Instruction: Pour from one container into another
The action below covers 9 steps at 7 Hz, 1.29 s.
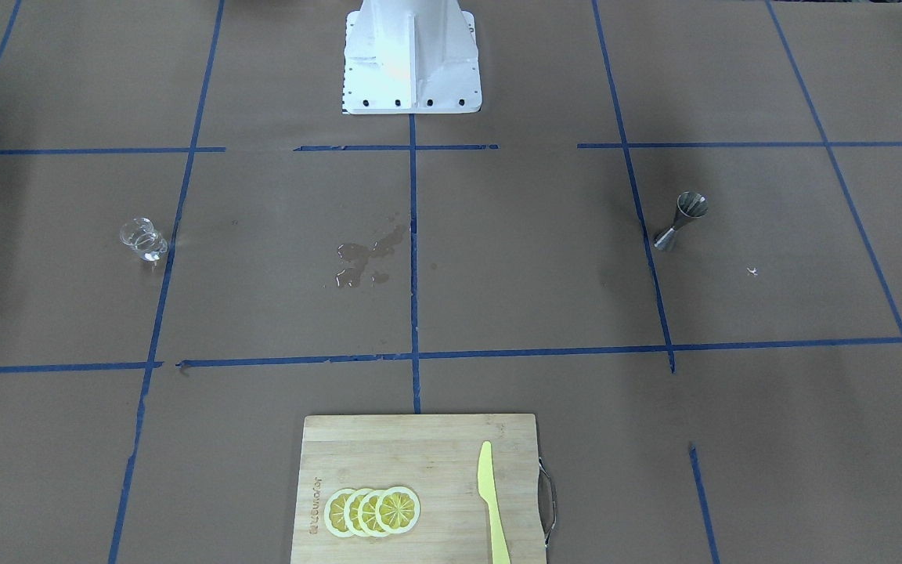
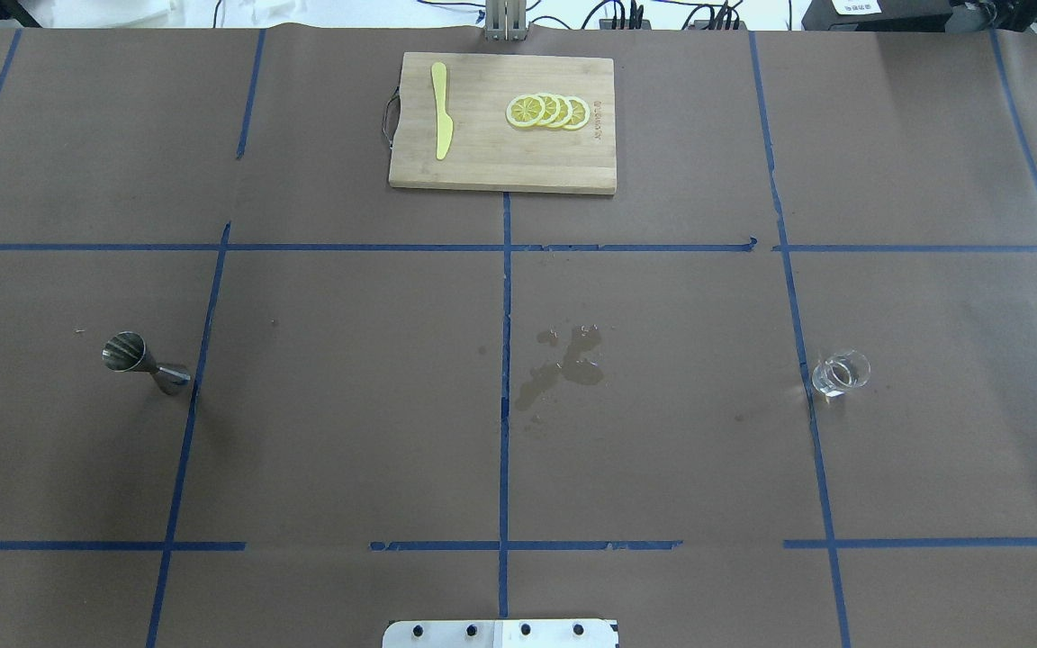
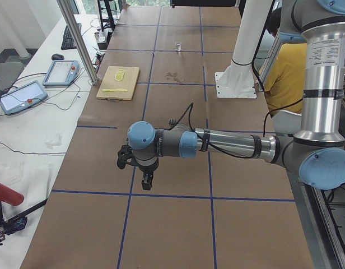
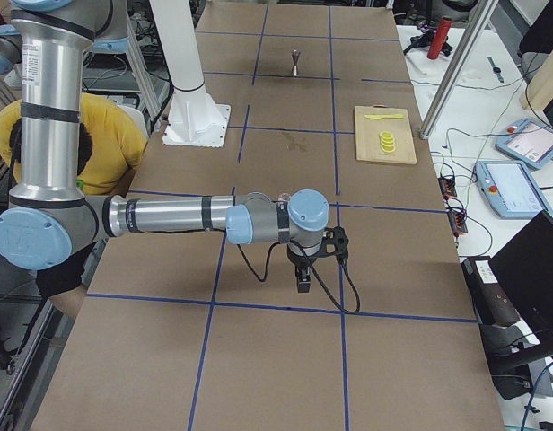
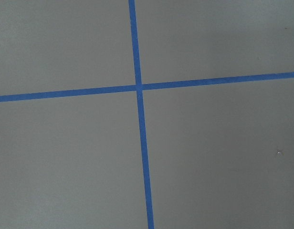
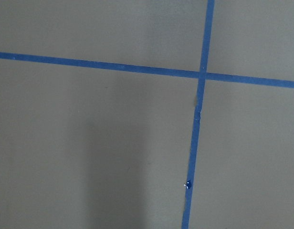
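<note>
Brown-papered counter (image 2: 347, 432), gridded in blue tape, is carrying your whole setup. The glass cup (image 2: 840, 372) is standing upright on the robot's right side and the jigger (image 2: 142, 360) upright well apart on its left, probably so that each arm is serving one vessel. Neither is showing you whether it is holding liquid. Between them a wet spill (image 2: 563, 360) is darkening the paper. The left gripper (image 3: 145, 180) and right gripper (image 4: 303, 278) are hanging over the counter's far ends. You cannot tell whether their fingers are spread or pressed together.
</note>
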### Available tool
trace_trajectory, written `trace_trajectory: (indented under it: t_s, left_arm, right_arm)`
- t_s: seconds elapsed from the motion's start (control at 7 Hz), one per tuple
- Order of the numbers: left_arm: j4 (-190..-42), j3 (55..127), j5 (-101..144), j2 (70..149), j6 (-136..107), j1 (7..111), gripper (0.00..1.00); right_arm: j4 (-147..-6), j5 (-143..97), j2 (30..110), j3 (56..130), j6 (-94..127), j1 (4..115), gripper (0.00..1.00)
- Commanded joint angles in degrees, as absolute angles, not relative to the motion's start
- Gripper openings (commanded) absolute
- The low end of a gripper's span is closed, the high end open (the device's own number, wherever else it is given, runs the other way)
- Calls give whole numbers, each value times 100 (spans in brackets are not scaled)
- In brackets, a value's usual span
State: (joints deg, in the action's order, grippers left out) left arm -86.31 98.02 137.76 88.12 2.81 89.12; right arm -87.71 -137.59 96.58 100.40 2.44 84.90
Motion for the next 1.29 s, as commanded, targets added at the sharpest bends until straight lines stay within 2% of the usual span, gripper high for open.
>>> trace_trajectory:
  t_s: [0.0, 0.43, 0.86, 1.14]
  left_arm:
    - [-8631, 9809, 13772, 8807, 281, 8912, 100]
    - [-8814, 9843, 13790, 8833, 290, 8912, 100]
    - [-10095, 9765, 13877, 8746, 273, 8701, 100]
    - [-10996, 9756, 14282, 8789, -1824, 8195, 100]
  right_arm:
    - [-8798, -13931, 9659, 10020, 299, 8490, 100]
    - [-8754, -13746, 9624, 10072, 554, 8490, 100]
    - [-8763, -13781, 9624, 10072, 563, 8490, 100]
    - [-8737, -13790, 9711, 10177, 571, 8490, 100]
